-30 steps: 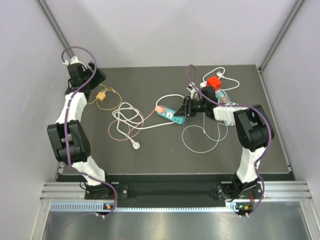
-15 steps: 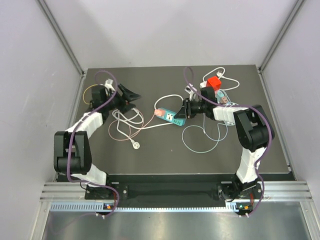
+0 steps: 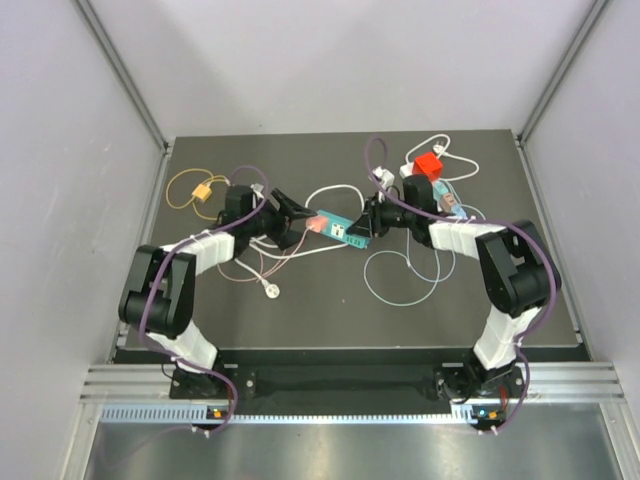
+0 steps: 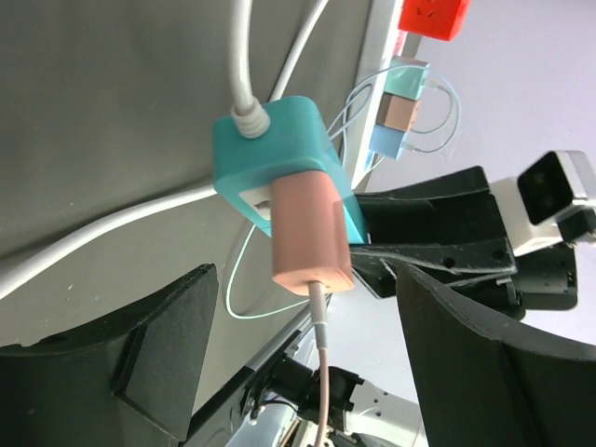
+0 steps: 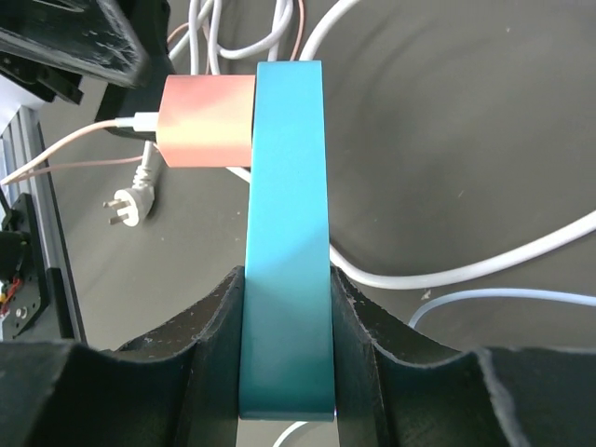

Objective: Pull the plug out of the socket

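My right gripper clamps the teal strip, my left gripper is open near the plug seated in it; closing too early, I may catch only its cable.

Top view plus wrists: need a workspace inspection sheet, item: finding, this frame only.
Surface: dark matte table, no spills seen.
Job's things: pink block plug seated in teal power strip.
Clutter: red cube charger far right; yellow connector far left; loose white pronged plug.
Grippers: right gripper shut on the teal power strip; left gripper open, fingers flanking the plug, no contact seen.
Cables: white cord from the strip; thin pink cable from the plug; pale blue cable loose.
Surroundings: grey walls; metal rails along the table's edges.
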Robot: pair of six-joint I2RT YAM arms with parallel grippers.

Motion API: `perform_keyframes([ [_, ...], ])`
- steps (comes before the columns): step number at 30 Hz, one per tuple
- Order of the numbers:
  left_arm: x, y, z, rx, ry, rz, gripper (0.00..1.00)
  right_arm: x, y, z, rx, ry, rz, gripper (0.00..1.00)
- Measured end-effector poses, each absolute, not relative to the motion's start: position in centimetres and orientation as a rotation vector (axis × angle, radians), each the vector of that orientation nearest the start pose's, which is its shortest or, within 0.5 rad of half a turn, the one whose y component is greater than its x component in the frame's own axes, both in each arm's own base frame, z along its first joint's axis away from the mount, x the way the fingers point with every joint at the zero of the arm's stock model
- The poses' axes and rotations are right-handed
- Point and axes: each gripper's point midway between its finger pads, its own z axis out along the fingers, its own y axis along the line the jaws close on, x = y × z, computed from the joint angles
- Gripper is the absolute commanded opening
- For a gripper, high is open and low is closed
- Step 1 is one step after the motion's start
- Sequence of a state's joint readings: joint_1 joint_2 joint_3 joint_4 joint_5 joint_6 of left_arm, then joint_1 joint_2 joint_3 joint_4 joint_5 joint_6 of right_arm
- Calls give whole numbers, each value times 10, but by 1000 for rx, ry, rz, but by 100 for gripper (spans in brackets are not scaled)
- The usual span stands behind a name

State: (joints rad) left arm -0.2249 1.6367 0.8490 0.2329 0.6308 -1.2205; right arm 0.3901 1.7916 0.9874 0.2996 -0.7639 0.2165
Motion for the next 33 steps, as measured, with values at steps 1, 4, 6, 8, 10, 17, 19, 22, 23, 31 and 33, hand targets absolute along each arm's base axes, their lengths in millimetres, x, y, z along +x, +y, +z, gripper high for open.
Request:
perform_keyframes([
  [1,368,-225,128,-765,2291,-1447,81,360,286,106,-668,2011,1154,0],
  [4,366,-231,122,-789,2310,-1448,80,359,286,106,-673,2006,1151,0],
  [6,364,-236,121,-793,2317,-1457,78,359,287,107,-681,1996,1148,0],
  [8,363,-241,120,-792,2321,-1468,74,358,289,108,-693,1984,1143,0],
  [10,363,-245,117,-798,2328,-1475,71,356,292,110,-703,1974,1140,0],
  [17,365,-249,113,-835,2325,-1478,42,352,292,117,-723,1927,1115,0],
  [19,367,-249,114,-850,2316,-1482,15,352,292,117,-724,1925,1109,0],
  [22,372,-250,122,-825,2280,-1504,0,351,291,116,-730,1926,1103,0],
  [23,373,-250,122,-821,2278,-1506,0,351,291,116,-737,1922,1100,0],
  [31,380,-253,127,-612,2311,-1462,0,353,292,111,-808,1942,1077,40],
  [33,383,-253,132,-530,2307,-1449,0,350,296,112,-841,1939,1098,51],
])
